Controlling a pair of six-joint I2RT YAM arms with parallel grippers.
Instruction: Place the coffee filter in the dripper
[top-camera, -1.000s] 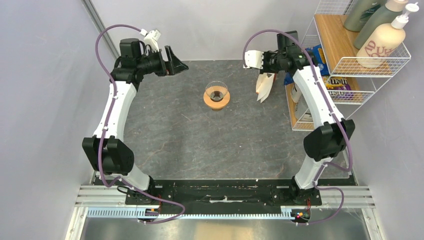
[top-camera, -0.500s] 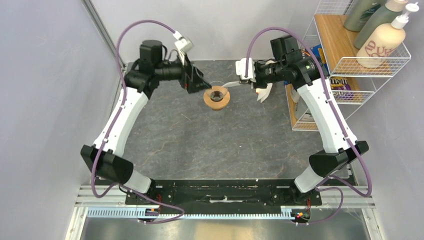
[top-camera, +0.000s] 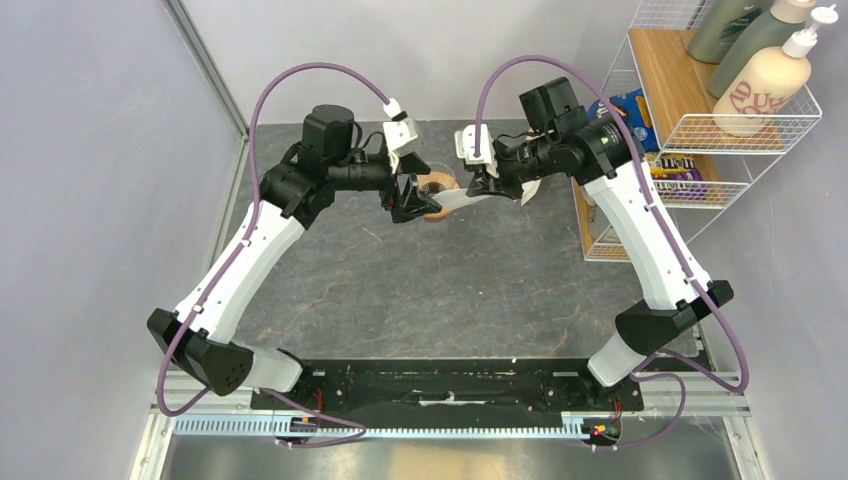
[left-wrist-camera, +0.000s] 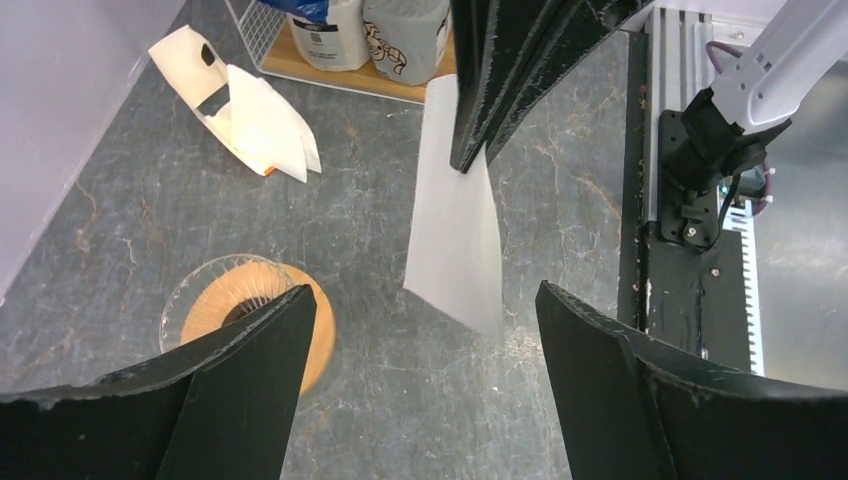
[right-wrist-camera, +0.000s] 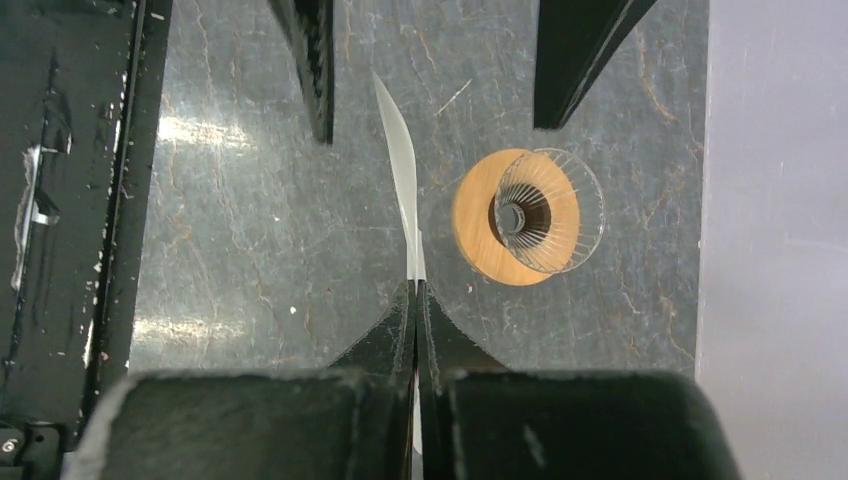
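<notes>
A dark grey, stone-veined table (top-camera: 400, 290) fills the top view. At its upper right, a white wire shelf (top-camera: 700, 135) holds pump bottles (top-camera: 765, 75) on a wooden board. The left hand (left-wrist-camera: 420, 300) stands wide open. The right hand (right-wrist-camera: 416, 290) is pinched tight on the coffee filter (left-wrist-camera: 455, 240), a thin flat white paper hanging between the left fingertips. Just beside it, at upper centre, the dripper (right-wrist-camera: 530, 215) stands on the table: a ribbed clear glass cone in a round orange wooden collar.

Even soft light; sharp focus
</notes>
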